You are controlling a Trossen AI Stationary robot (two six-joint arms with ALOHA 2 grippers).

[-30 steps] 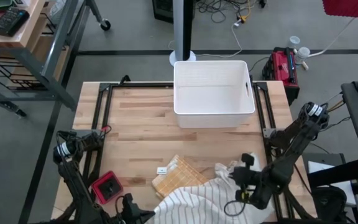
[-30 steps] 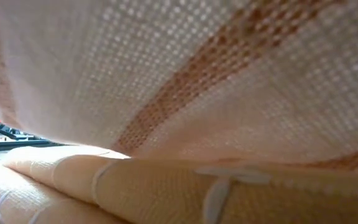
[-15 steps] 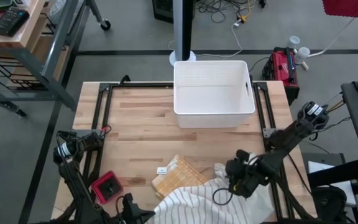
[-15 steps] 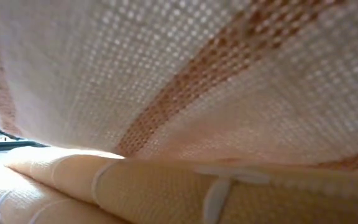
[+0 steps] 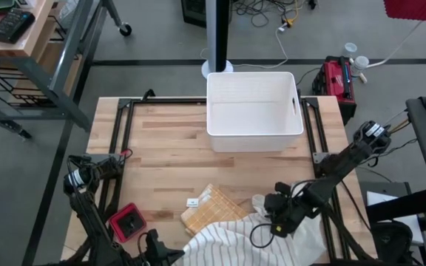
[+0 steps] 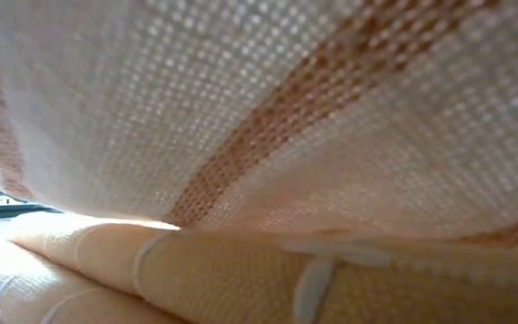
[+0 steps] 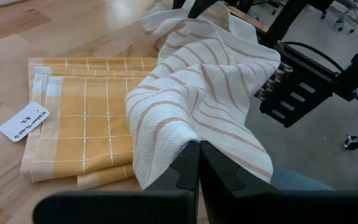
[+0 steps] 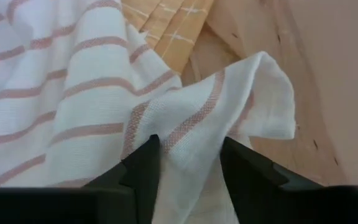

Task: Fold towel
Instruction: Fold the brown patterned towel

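Observation:
A white towel with thin reddish stripes point(image 5: 231, 236) lies bunched at the table's near edge. It partly covers a folded yellow checked towel point(image 5: 211, 207) and fills the low view point(image 6: 259, 108). My left gripper point(image 7: 199, 157) is shut on the striped towel at its near left. My right gripper point(image 8: 190, 155) is open, pointing steeply down at the towel's far right. Its fingers stand on either side of a raised, folded-over corner point(image 8: 229, 106). My left gripper pinches a bunched fold at the striped towel's near left end point(image 7: 166, 140) between its two shut fingers. The cloth is held up off the table and drapes away over the yellow towel, slack. My right gripper has the raised corner's fold point(image 8: 191, 134) between its fingers point(image 8: 148, 155); whether they touch it, I cannot tell.
A white bin point(image 5: 254, 111) stands at the table's far middle. A red and black block point(image 5: 128, 222) sits near the left arm. A white label point(image 5: 192, 202) lies beside the yellow towel. Bare wood point(image 5: 161, 140) spreads across the far left.
My right gripper has moved toward the table's left, over the striped towel's raised far right corner, and has tipped more steeply downward. The towel itself lies much as before.

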